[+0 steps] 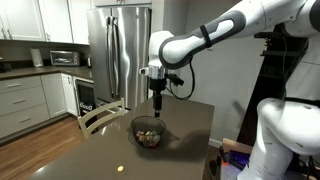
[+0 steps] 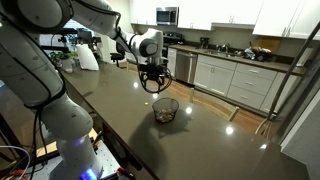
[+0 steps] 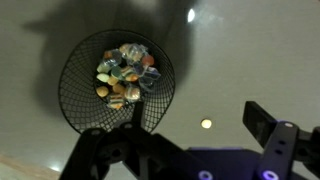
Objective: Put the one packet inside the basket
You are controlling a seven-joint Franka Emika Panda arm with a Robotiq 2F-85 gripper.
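readable text: none in any view | packets (image 3: 125,75) heaped in basket (image 3: 72,95): print too blurred to read | fridge (image 1: 118,50), microwave (image 1: 64,58): too small for any brand or number | robot arm (image 1: 215,35): no legible marking

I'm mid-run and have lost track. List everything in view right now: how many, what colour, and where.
basket: one, dark wire mesh, on the table below the gripper.
heap of packets: one, red, white and yellow, inside the basket.
pale speck: one, pale yellow, on the table outside the basket; maybe the packet, too small to tell.
table: one, dark, glossy.
chairs: one pale, at the table's edge; one black, beyond its far end.
refrigerator: one, stainless steel, behind the table.
microwave: one, above the stove.
gripper: one, black, above the basket; open.
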